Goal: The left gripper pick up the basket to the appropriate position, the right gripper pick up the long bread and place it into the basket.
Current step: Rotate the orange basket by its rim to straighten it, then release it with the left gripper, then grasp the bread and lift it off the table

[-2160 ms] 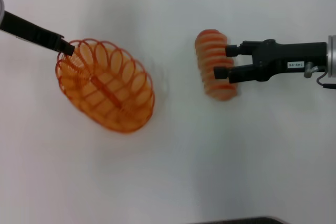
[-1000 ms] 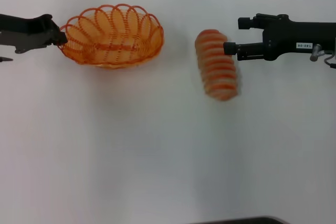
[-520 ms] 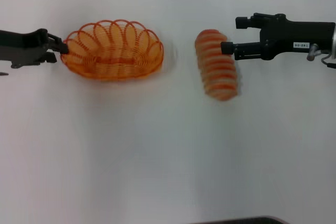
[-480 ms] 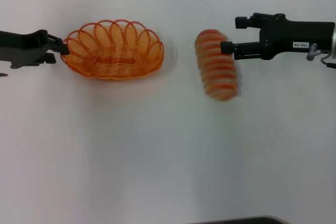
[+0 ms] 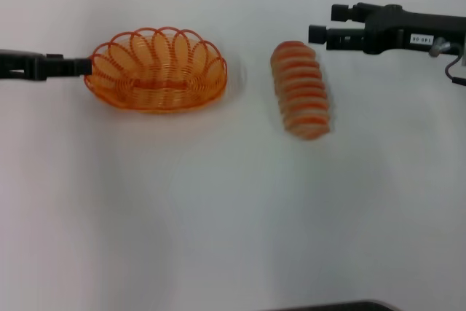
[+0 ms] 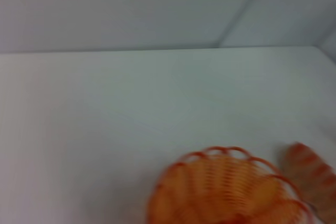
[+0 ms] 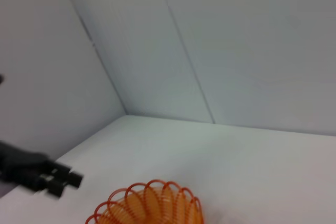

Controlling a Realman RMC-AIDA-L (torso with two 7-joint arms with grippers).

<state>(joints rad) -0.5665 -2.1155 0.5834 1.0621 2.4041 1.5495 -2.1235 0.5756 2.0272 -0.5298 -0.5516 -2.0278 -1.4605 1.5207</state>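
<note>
The basket (image 5: pixel 155 71) sat upright on the white table (image 5: pixel 218 216), left of center in the head view. The left gripper (image 5: pixel 81 68) lay just beside the basket's left end, at the rim; whether its fingers were spread or pressed together could not be told. The bread (image 5: pixel 301 90) lay on the table to the right of the basket, apart from it. The right gripper (image 5: pixel 315 34) hovered just beyond the bread's far right end, off it, fingers wide apart and holding nothing.
</note>
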